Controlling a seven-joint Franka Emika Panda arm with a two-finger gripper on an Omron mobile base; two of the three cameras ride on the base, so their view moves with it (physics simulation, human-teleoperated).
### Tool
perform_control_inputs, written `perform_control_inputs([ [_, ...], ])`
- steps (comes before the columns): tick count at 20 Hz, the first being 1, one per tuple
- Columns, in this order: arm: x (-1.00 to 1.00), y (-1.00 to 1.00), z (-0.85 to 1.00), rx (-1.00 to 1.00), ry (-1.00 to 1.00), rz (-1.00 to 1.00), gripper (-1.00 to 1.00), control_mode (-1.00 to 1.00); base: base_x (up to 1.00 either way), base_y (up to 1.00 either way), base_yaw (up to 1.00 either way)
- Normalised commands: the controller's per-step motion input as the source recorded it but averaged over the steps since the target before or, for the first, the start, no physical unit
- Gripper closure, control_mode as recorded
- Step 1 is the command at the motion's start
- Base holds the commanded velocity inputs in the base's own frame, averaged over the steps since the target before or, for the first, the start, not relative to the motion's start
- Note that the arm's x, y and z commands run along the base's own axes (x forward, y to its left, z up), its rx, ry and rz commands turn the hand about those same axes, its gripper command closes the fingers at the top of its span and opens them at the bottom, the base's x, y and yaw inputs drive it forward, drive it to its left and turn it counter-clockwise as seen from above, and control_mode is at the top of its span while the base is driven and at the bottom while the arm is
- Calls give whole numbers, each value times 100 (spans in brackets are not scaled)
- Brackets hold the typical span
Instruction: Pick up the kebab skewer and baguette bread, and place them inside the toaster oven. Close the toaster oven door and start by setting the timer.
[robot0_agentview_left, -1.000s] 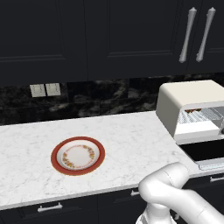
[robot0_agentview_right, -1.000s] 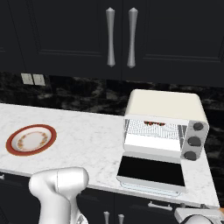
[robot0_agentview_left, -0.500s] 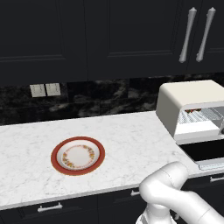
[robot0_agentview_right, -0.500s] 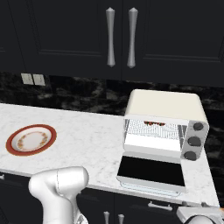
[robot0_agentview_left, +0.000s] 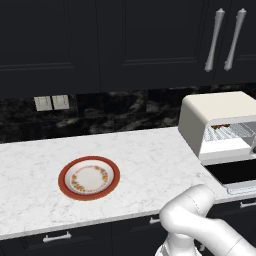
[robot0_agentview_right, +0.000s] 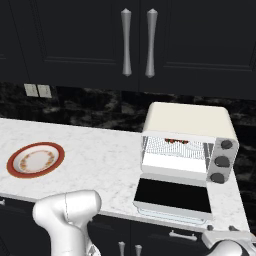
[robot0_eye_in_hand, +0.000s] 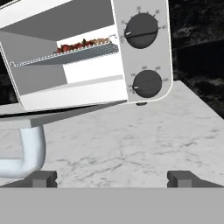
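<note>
Plate (robot0_agentview_right: 35, 159) sits at the counter's left; to its right the toaster oven (robot0_agentview_right: 187, 142) has its door (robot0_agentview_right: 174, 196) dropped flat, the kebab skewer (robot0_eye_in_hand: 83, 44) on the rack. Farthest right, the gripper (robot0_eye_in_hand: 112, 178) hangs low before the door's handle, jaws spread wide, holding nothing.

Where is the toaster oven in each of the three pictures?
Left base view: the toaster oven sits at the right edge, on the counter.
Right base view: right of centre, with its door folded down flat.
Hand view: upper left, tilted, seen from low beside the door handle.
Shared landmark: the wire rack with red food on it, seen in all three.
</note>
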Motion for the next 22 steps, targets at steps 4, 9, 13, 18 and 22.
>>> perform_control_inputs([
  [4, 4, 19, 0, 0, 0, -2, -100, -100, 0, 0, 0],
  [9, 11, 8, 0, 0, 0, -3, -100, -100, 0, 0, 0],
  [13, 21, 0, 0, 0, -1, -1, -100, -100, 0, 0, 0],
  [18, 6, 5, 0, 0, -7, 0, -100, -100, 0, 0, 0],
  [22, 6, 2, 4, 0, -9, 0, -100, -100, 0, 0, 0],
])
